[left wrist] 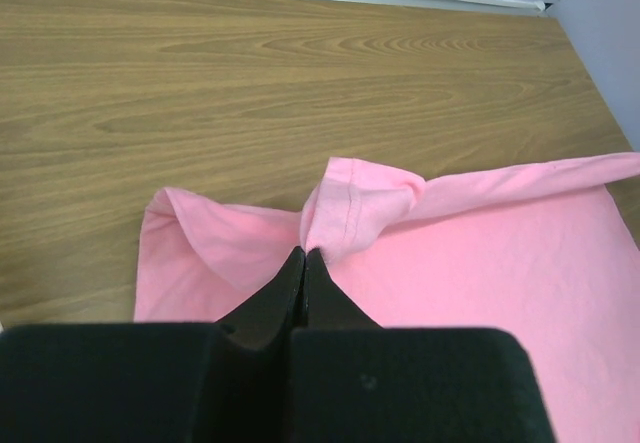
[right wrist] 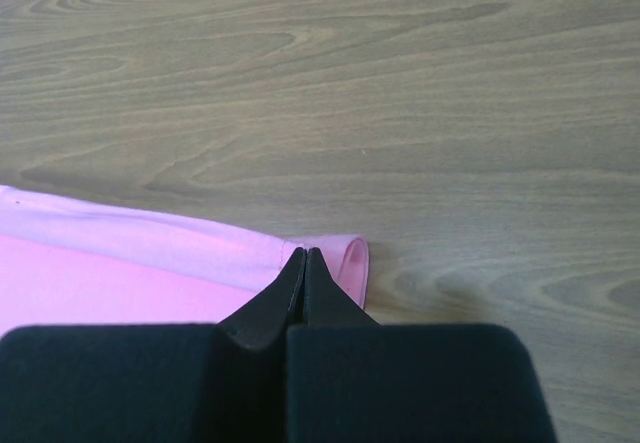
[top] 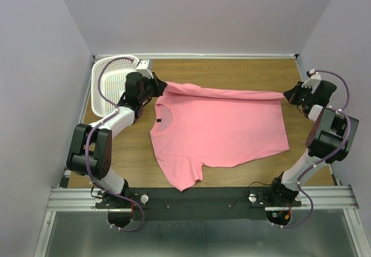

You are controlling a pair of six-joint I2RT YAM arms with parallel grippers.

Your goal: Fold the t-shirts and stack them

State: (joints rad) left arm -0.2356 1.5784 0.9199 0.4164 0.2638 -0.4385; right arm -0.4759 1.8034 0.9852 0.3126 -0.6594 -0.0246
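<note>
Left end effector (left wrist: pixel 304 254) pinching t-shirt (top: pixel 220 126), basket (top: pixel 109 76) beside

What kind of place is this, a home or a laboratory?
Probably a robot laboratory: wooden table between plain walls, arms bolted to a metal rail, left gripper and right gripper pinching a t-shirt.

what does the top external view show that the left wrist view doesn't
Only the top external view: the whole t-shirt laid out with its collar, the white basket at the far left, and the right gripper shut on the shirt's far right corner. Only the left wrist view: close up, the left gripper shut on a bunched fold with a stitched seam. Both: pink cloth on the wooden table.
</note>
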